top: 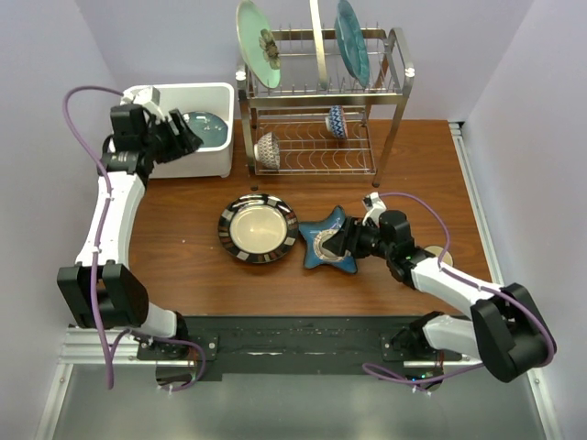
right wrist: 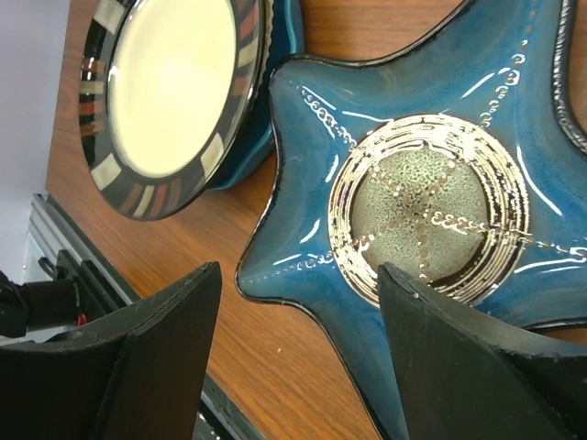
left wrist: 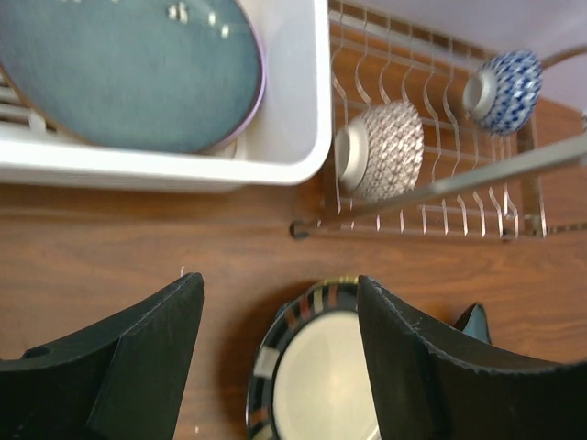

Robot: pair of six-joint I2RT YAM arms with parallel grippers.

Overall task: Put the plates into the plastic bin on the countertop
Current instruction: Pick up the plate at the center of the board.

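The white plastic bin point(top: 220, 154) stands at the back left and holds a teal plate point(left wrist: 128, 73) with a lavender rim showing beneath it. My left gripper point(top: 188, 137) hovers open by the bin's near wall point(left wrist: 293, 119), with nothing between its fingers. A black-striped plate with a cream centre point(top: 258, 229) lies mid-table, a teal rim showing under it in the right wrist view. Beside it lies the dark blue star plate point(right wrist: 431, 202). My right gripper point(right wrist: 298, 293) is open just over the star's middle.
A two-tier steel dish rack point(top: 394, 82) stands right of the bin. Its top tier holds upright plates, among them a pale green flowered one point(top: 259, 41) and a teal one point(top: 353, 38). Two small patterned bowls point(left wrist: 385, 151) point(left wrist: 504, 87) sit on its lower tier.
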